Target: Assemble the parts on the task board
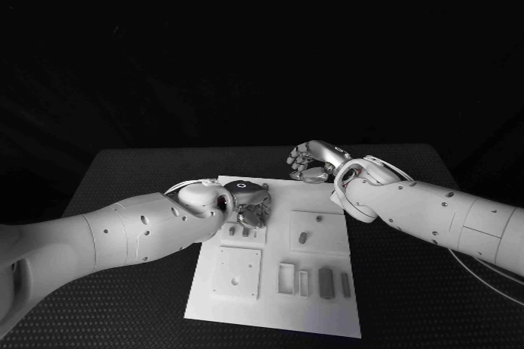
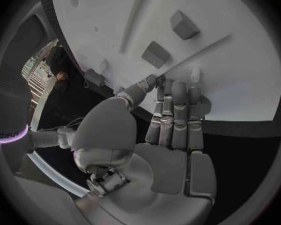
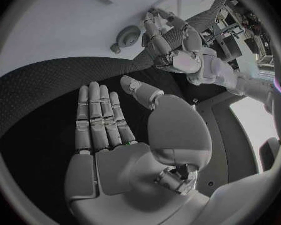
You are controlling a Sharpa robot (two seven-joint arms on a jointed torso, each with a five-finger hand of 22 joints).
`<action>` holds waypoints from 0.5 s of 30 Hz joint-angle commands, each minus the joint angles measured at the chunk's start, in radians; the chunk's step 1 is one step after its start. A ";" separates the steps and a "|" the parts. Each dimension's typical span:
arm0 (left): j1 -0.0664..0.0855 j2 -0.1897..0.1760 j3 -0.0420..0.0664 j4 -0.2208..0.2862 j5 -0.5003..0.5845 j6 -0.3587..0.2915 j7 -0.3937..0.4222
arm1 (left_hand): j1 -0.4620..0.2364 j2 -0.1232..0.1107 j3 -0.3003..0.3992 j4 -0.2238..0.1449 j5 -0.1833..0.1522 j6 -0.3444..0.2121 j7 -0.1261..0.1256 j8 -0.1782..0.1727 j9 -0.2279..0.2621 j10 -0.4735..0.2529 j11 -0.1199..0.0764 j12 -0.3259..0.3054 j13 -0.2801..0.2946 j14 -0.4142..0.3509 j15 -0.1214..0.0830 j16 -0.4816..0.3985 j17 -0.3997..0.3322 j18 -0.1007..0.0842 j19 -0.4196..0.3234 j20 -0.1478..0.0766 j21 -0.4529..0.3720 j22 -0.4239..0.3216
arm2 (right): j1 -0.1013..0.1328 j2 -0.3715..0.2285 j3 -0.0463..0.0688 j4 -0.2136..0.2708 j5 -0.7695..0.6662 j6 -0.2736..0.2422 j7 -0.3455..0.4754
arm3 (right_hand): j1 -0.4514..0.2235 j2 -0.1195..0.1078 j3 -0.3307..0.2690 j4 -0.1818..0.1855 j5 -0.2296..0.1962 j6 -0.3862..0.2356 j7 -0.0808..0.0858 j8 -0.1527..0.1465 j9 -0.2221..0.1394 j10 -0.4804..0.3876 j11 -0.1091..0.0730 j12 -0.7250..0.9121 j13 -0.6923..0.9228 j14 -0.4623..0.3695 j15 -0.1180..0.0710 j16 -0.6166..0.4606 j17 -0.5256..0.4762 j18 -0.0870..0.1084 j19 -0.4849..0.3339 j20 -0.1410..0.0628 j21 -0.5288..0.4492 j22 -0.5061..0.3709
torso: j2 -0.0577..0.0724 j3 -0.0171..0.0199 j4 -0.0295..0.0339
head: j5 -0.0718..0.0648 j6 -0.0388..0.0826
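Note:
The white task board [image 1: 328, 311] lies in the middle of the black table. Small grey parts stand on it: two [image 1: 232, 230] just under my left hand, one upright [image 1: 300, 237] in the middle. My left hand [image 1: 246, 201] hovers over the board's far left corner. In the left wrist view its fingers [image 2: 178, 110] lie straight and side by side, tips at the board's edge [image 2: 240, 110], near a small pale peg [image 2: 195, 75] and two grey blocks [image 2: 155, 54]. My right hand [image 1: 311, 161] is beyond the board's far edge, over the mat, fingers [image 3: 100, 117] stretched out and holding nothing.
Nearer the robot, the board carries a raised square plate [image 1: 238, 272] and several narrow upright slots and pieces [image 1: 328, 283]. A round part [image 3: 128, 35] sits on the board beside my left hand. Black mat [image 1: 131, 175] surrounds the board on all sides.

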 commanded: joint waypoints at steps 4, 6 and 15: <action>-0.003 -0.001 -0.002 -0.005 0.002 -0.008 -0.009 | 0.001 0.014 0.004 -0.006 0.004 0.008 0.001 0.002 -0.002 0.008 0.002 -0.007 -0.001 0.002 -0.005 0.007 0.001 0.008 0.011 -0.035 0.006 0.022 | 0.000 0.000 0.001 0.000 0.000 0.008 0.003 | 0.001 -0.007 -0.005 0.001 0.002 -0.006 -0.001 0.003 -0.001 0.002 0.005 -0.004 -0.002 -0.002 -0.001 -0.005 -0.002 -0.017 -0.002 0.001 -0.005 0.001 | 0.000 0.0002 -0.0006 | -0.001 0.000; -0.003 -0.001 -0.001 -0.005 0.002 -0.010 -0.013 | 0.001 0.016 0.005 -0.007 0.004 0.007 0.001 0.002 -0.002 0.008 0.002 -0.008 -0.002 0.002 -0.005 0.008 0.001 0.008 0.011 -0.035 0.006 0.022 | 0.000 0.000 0.001 -0.001 0.000 0.009 0.003 | 0.001 -0.007 -0.005 0.001 0.002 -0.006 -0.001 0.004 -0.001 0.002 0.005 -0.004 -0.002 -0.002 -0.001 -0.005 -0.002 -0.017 -0.002 0.001 -0.005 0.001 | 0.000 0.0000 -0.0006 | -0.002 0.000; -0.003 0.000 -0.001 -0.012 0.002 -0.015 -0.020 | 0.000 0.016 0.004 -0.009 0.002 0.007 0.002 0.002 -0.003 0.007 0.003 -0.010 -0.002 0.002 -0.005 0.009 0.001 0.008 0.011 -0.035 0.007 0.022 | 0.000 0.001 0.001 -0.001 0.000 0.010 0.003 | 0.001 -0.007 -0.005 0.001 0.002 -0.006 -0.001 0.004 -0.002 0.002 0.005 -0.004 -0.003 -0.002 -0.001 -0.005 -0.004 -0.017 -0.002 0.001 -0.006 0.001 | 0.000 0.0000 0.0001 | -0.003 0.001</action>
